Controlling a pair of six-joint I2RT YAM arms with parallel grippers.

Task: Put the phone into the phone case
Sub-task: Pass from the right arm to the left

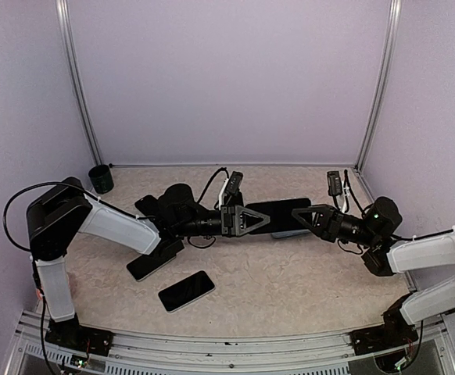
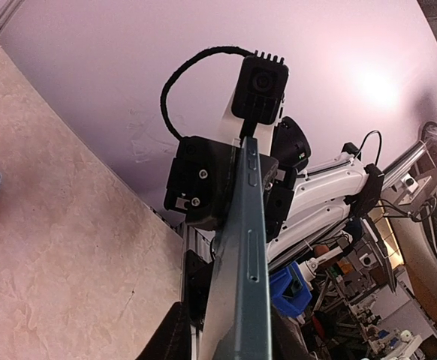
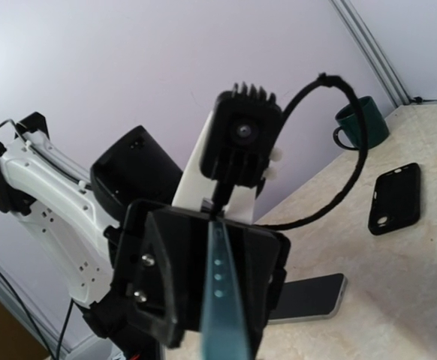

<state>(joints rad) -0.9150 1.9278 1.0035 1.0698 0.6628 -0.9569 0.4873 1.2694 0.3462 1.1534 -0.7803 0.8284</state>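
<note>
Fingers [image 1: 311, 212] of your right gripper [image 1: 299, 219] clenched the phone [image 1: 283, 214], hold of your left gripper [image 1: 265, 220] unclear, while phone case [image 3: 395, 199] and green mug [image 3: 361, 124] lay aside.

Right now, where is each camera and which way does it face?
Top external: above, behind the bases, looking down at the table; left arm and right arm show.
Left wrist: on left arm, looking along the phone at the right claw; own fingers at bottom.
Right wrist: on right arm, facing the left claw; own fingers unseen.
Shared: every view shows the phone.
</note>
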